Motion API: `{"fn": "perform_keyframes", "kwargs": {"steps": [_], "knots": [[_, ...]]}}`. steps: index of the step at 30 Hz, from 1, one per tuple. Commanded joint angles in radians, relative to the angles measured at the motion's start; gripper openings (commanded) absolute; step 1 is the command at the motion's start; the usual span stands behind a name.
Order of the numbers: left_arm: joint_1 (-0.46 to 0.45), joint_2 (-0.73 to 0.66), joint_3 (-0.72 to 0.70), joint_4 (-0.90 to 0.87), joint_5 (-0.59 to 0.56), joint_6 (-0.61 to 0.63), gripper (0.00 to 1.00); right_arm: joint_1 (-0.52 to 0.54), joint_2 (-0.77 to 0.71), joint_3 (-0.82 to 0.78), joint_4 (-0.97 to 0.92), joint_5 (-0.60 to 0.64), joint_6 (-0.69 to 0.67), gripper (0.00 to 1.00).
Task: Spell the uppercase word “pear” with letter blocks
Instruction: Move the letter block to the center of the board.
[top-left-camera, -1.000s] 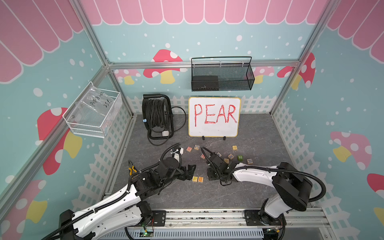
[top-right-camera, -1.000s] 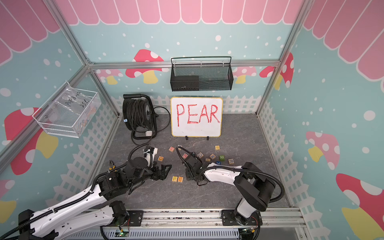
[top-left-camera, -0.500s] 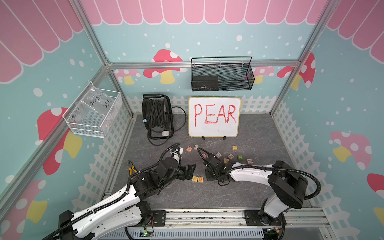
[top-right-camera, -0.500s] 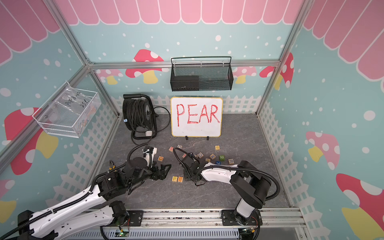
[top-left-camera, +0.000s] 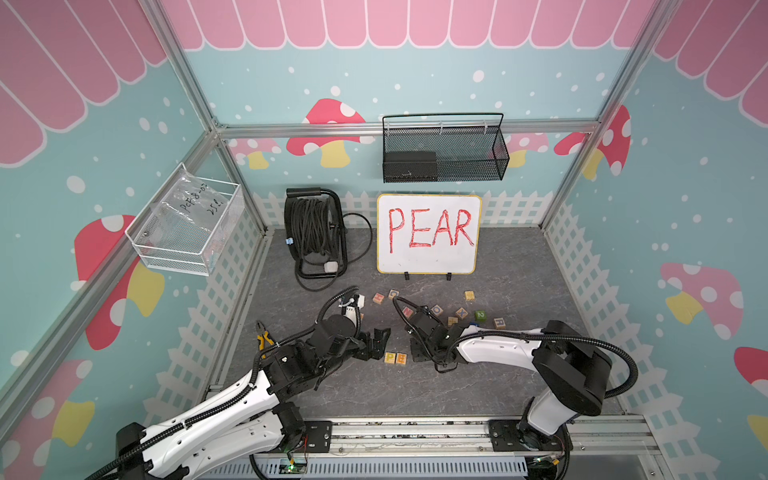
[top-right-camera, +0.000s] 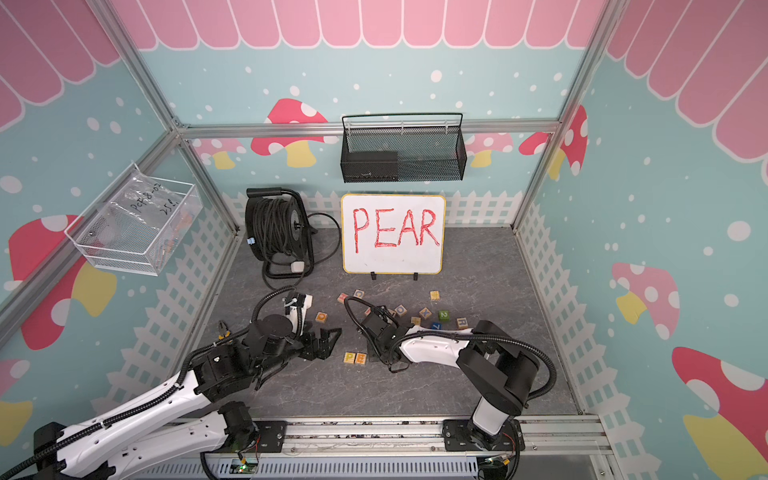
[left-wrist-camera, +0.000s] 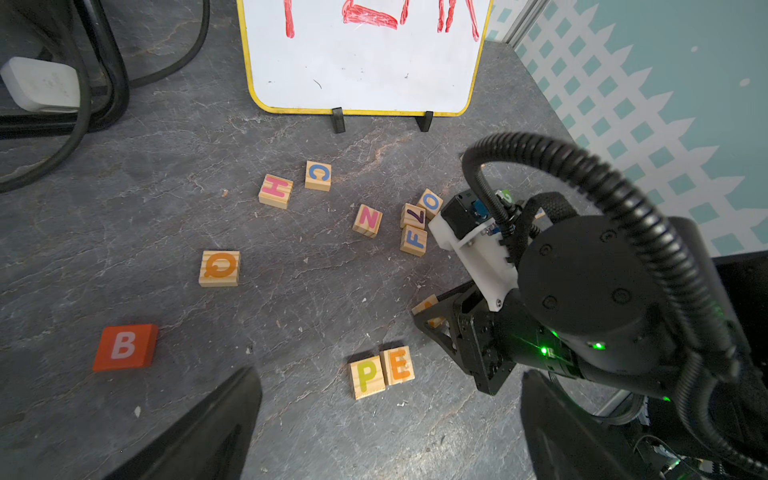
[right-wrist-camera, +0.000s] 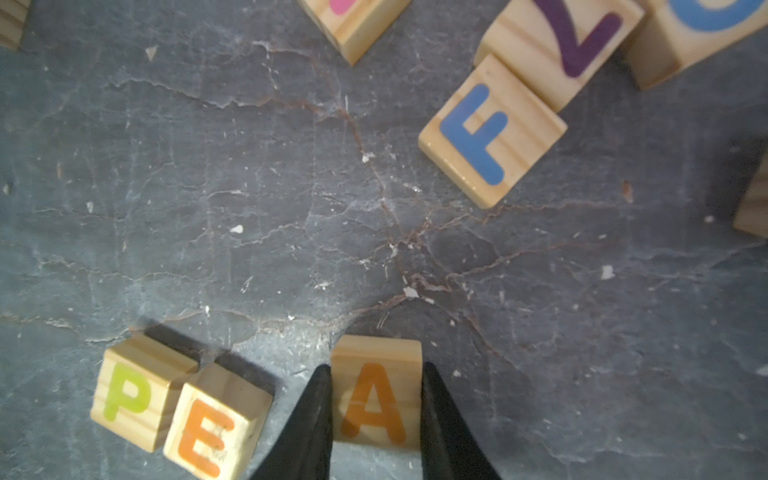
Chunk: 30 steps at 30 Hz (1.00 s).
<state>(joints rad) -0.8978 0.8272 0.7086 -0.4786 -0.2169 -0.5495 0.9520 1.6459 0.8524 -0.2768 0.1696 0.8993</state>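
The P block (right-wrist-camera: 133, 392) and the E block (right-wrist-camera: 212, 428) sit side by side on the grey floor, also seen in a top view as P (top-left-camera: 390, 358) and E (top-left-camera: 401, 358). Just right of the E, with a small gap, is the orange A block (right-wrist-camera: 376, 395). My right gripper (right-wrist-camera: 375, 368) is shut on the A block, one finger on each side. The blue R block (top-left-camera: 499, 322) lies farther back on the right among loose blocks. My left gripper (top-left-camera: 376, 344) hovers open just left of the P, holding nothing.
Loose blocks F (right-wrist-camera: 490, 129), N (left-wrist-camera: 367, 219), Q (left-wrist-camera: 219, 268), H (left-wrist-camera: 276, 190) and C (left-wrist-camera: 318, 175) and a red B block (left-wrist-camera: 124, 347) lie around. The whiteboard (top-left-camera: 428, 235) and cable reel (top-left-camera: 316, 232) stand behind. Yellow pliers (top-left-camera: 262, 338) lie at the left edge.
My right gripper has moved only very slightly left towards the P and E pair, with the A block between its fingers. The left arm has stayed in place.
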Motion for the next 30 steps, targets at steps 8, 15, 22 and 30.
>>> {"fn": "perform_keyframes", "kwargs": {"steps": [8, 15, 22, 30], "knots": [[0.004, -0.029, 0.003, -0.018, 0.013, -0.006, 1.0, 0.027, -0.07, -0.056, -0.036, -0.002, 0.075, 0.26], [0.003, -0.036, 0.003, -0.017, 0.035, 0.005, 1.0, 0.066, -0.111, -0.098, -0.023, -0.035, 0.123, 0.26], [0.004, -0.059, 0.002, -0.02, 0.045, 0.011, 1.0, 0.079, -0.102, -0.107, 0.016, -0.048, 0.13, 0.25], [0.003, -0.084, -0.003, -0.043, 0.041, 0.0, 1.0, 0.082, -0.071, -0.092, 0.048, -0.07, 0.124, 0.26]]}}
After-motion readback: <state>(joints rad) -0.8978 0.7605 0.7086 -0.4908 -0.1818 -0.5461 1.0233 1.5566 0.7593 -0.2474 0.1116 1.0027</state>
